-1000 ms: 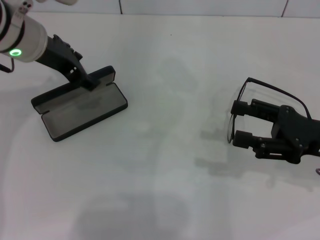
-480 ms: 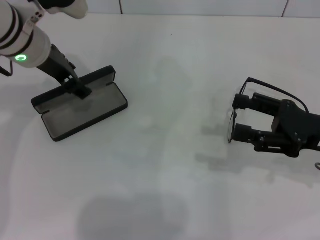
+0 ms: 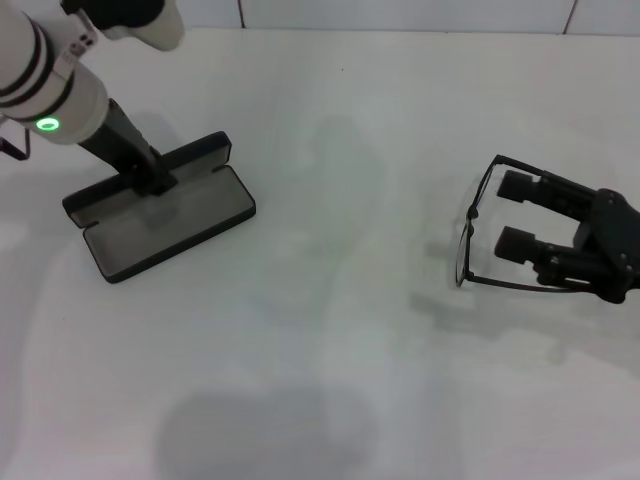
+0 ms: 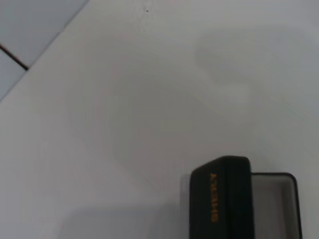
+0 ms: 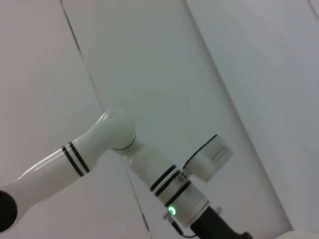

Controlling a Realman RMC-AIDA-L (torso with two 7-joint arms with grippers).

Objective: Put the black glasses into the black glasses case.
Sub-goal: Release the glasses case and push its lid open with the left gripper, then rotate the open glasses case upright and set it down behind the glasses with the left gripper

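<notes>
Thin black wire-framed glasses (image 3: 478, 225) with clear rounded lenses, lying unfolded at the right of the plain white surface (image 3: 330, 330) — probably light, springy, easily bent, lenses prone to smudging. Best taken at the stiffer front rim or bridge, not the slim temples. Right end effector (image 3: 508, 213) spread wide between those temples, pinching nothing. Well apart at far left: rectangular black hard-shell glasses case (image 3: 165, 215), open, grey-lined, rigid — left end effector (image 3: 155, 183) at its hinged lid, finger state impossible to tell.
</notes>
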